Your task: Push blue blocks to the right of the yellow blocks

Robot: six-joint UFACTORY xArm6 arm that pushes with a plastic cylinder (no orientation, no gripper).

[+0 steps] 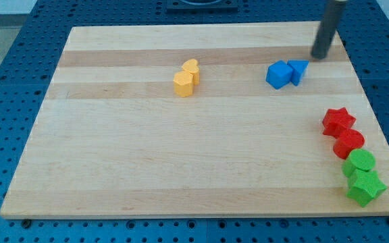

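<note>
Two blue blocks sit together near the view's upper right: a blue cube (278, 74) and, touching its right side, a smaller blue wedge-like block (298, 69). Two yellow blocks touch near the upper middle: a yellow hexagonal block (184, 84) and a yellow rounded block (191, 68) just above it. The blue pair lies to the right of the yellow pair. My tip (319, 56) is on the board just up and right of the blue wedge, a small gap apart.
At the view's right edge a column of blocks runs downward: a red star (337, 121), a red cylinder (348, 143), a green cylinder (360, 163) and a green star (365, 187). The wooden board (147, 162) lies on a blue pegboard.
</note>
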